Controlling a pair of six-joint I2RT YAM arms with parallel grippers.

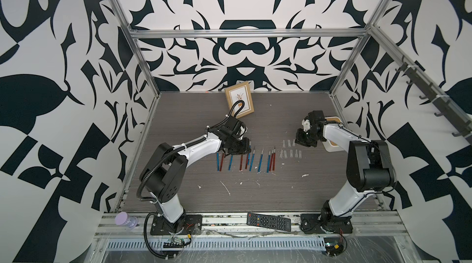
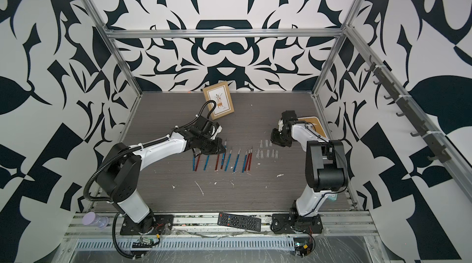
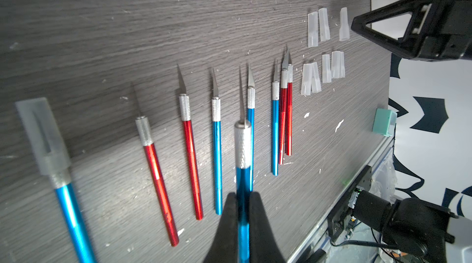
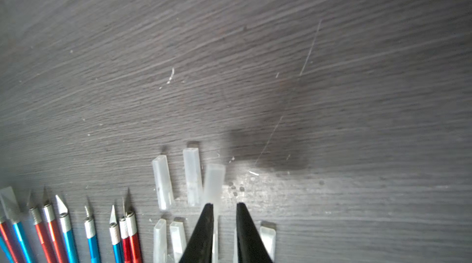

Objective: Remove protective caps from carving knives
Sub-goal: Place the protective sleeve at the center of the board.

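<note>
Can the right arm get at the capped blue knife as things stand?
Probably not cleanly: the capped blue knife lies at the row's far end, where the left hand hovers, shut on another blue knife. The right hand is open.

Bold black-and-white patterned walls [image 1: 245, 52] enclose a dark grey wood-grain table [image 1: 281, 192], flecked white. Silver metal rails [image 1: 245, 33] frame the far wall; a row of dark hooks [image 1: 431, 94] lines the right wall.
</note>
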